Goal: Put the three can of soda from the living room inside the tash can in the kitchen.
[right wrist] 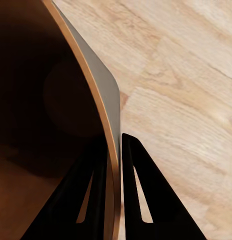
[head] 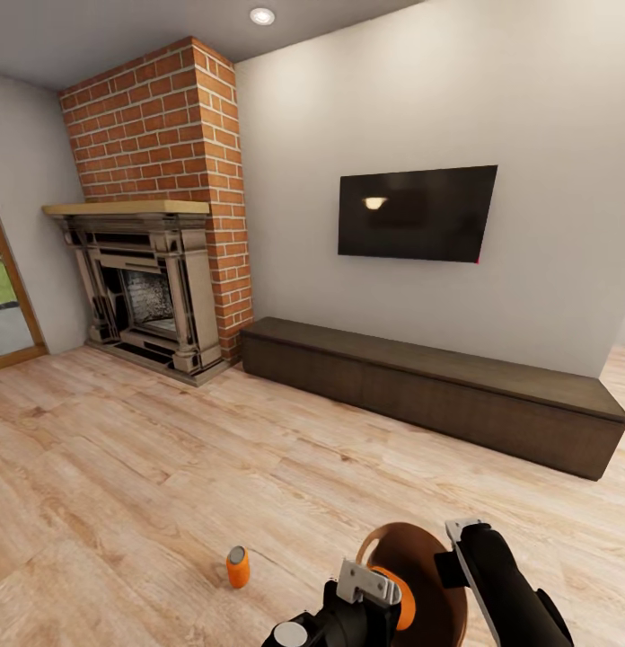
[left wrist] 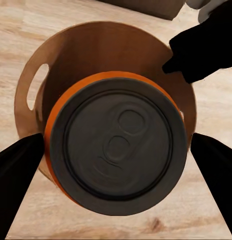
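Both arms show at the bottom edge of the head view, right of centre. The left tool (head: 377, 600) sits low in the frame, its two dark fingers (left wrist: 16, 175) closed against opposite sides of an orange can (left wrist: 116, 147), seen end-on in the left wrist view. The right tool (head: 458, 562), on a black forearm at the lower right, has its fingers (right wrist: 141, 195) pinched on the rim of the bin (right wrist: 98, 95), one inside the wall, one outside.

Orange can (left wrist: 116, 147) upright, directly over copper-brown trash can (left wrist: 111, 50) mouth. Second orange can (head: 238, 567) upright on floor at trash can's 9 o'clock.
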Motion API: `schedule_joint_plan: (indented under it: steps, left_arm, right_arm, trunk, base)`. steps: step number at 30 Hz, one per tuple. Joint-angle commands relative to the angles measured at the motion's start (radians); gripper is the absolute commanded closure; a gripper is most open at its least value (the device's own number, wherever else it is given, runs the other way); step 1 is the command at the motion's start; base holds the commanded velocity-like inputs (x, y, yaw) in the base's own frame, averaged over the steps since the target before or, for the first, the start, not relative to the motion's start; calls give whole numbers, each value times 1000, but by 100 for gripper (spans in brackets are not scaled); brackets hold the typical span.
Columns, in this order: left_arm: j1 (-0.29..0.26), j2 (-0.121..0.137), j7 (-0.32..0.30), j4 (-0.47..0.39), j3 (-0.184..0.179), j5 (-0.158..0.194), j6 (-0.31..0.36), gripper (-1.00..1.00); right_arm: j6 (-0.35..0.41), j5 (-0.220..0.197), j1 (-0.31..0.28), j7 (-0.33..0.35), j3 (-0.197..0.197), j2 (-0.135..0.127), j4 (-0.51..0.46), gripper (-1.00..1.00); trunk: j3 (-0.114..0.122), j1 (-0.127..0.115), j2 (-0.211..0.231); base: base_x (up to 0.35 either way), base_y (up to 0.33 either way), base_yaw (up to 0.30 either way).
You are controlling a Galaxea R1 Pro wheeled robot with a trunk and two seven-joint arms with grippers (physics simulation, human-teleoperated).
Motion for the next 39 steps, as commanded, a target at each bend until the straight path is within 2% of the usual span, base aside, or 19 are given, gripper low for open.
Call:
schedule_joint_plan:
  steps: [1,7,14,21,22,27,32,39]
  left_arm:
    - [-2,-1,2,10,0,-1,-2,100]
    - [-13,-6,4,78,0,-1,-46,100]
    - [-16,-9,8,116,0,-1,-76,100]
    - [-51,-9,10,167,0,1,-91,100]
    - [-54,-9,10,172,0,1,-92,-100]
    - [-63,-9,10,181,0,2,-93,-100]
    - [-79,-9,10,187,0,35,-102,-100]
    - [-85,-9,12,195,0,47,-123,-100]
  right_arm:
    - [0,-6,0,6,0,0,-1,100]
    - [0,-6,0,7,2,6,-2,100]
    - [0,-5,0,7,2,9,-4,100]
    - [0,-5,0,7,2,9,-6,100]
    - [0,-5,0,7,2,9,-6,100]
    - [0,-5,0,7,2,9,-7,100]
    - [0,-6,0,7,2,9,-7,100]
    - [0,-6,0,7,1,9,-7,100]
  trunk:
    - [0,0,0]
    - [0,0,0]
    - [0,0,0]
    - [0,0,0]
    - [0,0,0]
    - [0,0,0]
    - [0,0,0]
    - [0,0,0]
  base:
    - [0,0,0]
    - [0,0,0]
    - [0,0,0]
    - [0,0,0]
    - [0,0,0]
    - [0,0,0]
    - [0,0,0]
    - [0,0,0]
